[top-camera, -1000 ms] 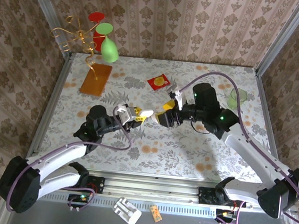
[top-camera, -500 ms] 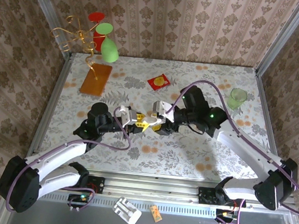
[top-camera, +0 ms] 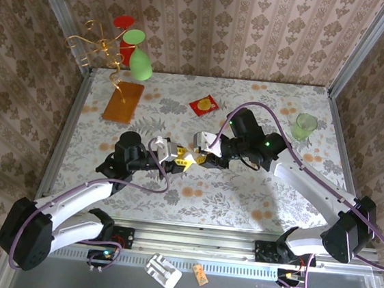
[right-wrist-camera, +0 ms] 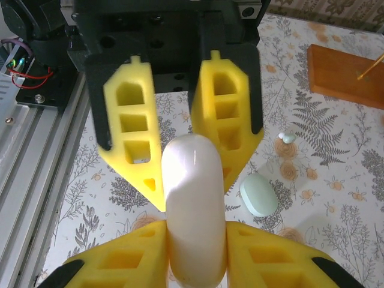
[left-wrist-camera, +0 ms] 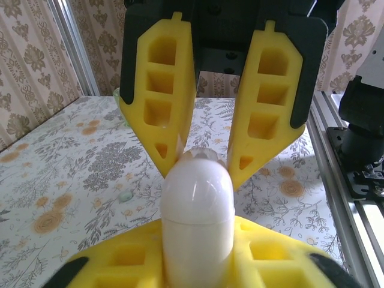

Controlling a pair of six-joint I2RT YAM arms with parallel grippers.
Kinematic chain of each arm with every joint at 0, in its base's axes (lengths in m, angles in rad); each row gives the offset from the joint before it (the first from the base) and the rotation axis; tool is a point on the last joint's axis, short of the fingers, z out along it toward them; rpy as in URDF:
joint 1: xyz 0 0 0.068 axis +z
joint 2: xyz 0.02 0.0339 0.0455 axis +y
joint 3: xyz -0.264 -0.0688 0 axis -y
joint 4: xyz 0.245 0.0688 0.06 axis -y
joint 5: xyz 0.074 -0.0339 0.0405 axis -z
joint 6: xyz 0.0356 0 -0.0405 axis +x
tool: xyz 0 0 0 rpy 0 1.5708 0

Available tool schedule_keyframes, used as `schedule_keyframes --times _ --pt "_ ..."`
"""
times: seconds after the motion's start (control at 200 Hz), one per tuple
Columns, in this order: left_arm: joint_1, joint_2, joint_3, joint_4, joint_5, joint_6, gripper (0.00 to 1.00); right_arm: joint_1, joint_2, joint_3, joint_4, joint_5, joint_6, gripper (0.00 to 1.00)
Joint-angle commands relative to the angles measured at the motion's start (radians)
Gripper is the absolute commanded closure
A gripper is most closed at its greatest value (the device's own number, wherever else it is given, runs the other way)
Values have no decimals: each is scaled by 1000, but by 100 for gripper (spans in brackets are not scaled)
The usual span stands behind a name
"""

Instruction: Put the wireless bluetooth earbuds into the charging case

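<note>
Right, your left gripper [top-camera: 175, 157] and right gripper [top-camera: 192, 158] meet mid-table [top-camera: 242, 190], each pinching one end of the white case [right-wrist-camera: 193, 210]. A tiny earbud [right-wrist-camera: 287, 138] lies at its 2 o'clock, near a mint case [right-wrist-camera: 259, 194].

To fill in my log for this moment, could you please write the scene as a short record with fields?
left gripper: shut on one end of the white case
right gripper: facing the left one, seemingly shut on the case's other end
case position: held between both grippers, above the table
case lid: cannot tell if open
on the table: mint-green oval case; near it a tiny pale piece, likely an earbud
earbud in a gripper: none seen
</note>
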State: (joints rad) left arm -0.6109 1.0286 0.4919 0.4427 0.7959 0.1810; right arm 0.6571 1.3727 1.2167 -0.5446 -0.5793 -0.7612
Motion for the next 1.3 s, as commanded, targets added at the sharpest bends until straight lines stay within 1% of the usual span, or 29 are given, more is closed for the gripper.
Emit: schedule_keyframes --times 0.0,0.03,0.065,0.09,0.18,0.225,0.305,0.35,0.365,0.43,0.515,0.58,0.63,0.67,0.71,0.77,0.915,1.065,1.2,1.25,1.295 --pt "0 4 31 58 -3 4 63 -4 8 15 -39 31 -15 73" --pt "0 4 30 61 -6 0 58 -10 7 9 -31 35 -9 73" --pt "-1 3 27 67 -13 -3 49 -20 5 3 -23 35 1 73" --pt "-1 1 23 74 -21 -10 45 -29 3 0 -21 33 7 73" --pt "3 -16 6 87 -42 -29 34 -62 -1 -22 -2 26 37 73" --pt "6 -29 -4 88 -67 -38 32 -82 1 -40 1 35 48 74" --pt "8 -49 -23 53 -118 -22 28 -120 12 -63 69 84 80 74" --pt "8 -54 -27 21 -145 -11 26 -141 54 -77 120 135 115 72" --pt "8 -54 -28 9 -183 -8 25 -149 64 -81 144 161 132 72" --pt "8 -53 -32 -28 -256 7 23 -181 112 -85 213 244 205 73" --pt "8 -50 -35 -63 -311 42 18 -217 191 -80 292 338 280 73" --pt "8 -44 -41 -69 -338 65 14 -242 272 -37 306 415 354 73" --pt "7 -37 -45 -65 -342 83 13 -265 340 15 292 482 444 73" --pt "7 -33 -48 -62 -350 92 10 -283 388 54 275 494 488 71" --pt "7 -30 -52 -58 -361 96 6 -289 437 86 272 491 490 70" --pt "5 -26 -56 -59 -368 109 0 -290 505 142 255 521 501 70" --pt "1 -24 -65 -67 -386 115 0 -307 667 309 144 561 536 70" --pt "-4 -34 -78 -78 -409 114 0 -317 773 452 37 604 552 69" --pt "-5 -43 -81 -82 -422 110 0 -332 764 461 32 589 562 67" --pt "-6 -44 -79 -81 -431 110 0 -336 743 449 34 584 569 64" --pt "-6 -36 -77 -76 -442 112 0 -338 719 431 41 580 572 59"
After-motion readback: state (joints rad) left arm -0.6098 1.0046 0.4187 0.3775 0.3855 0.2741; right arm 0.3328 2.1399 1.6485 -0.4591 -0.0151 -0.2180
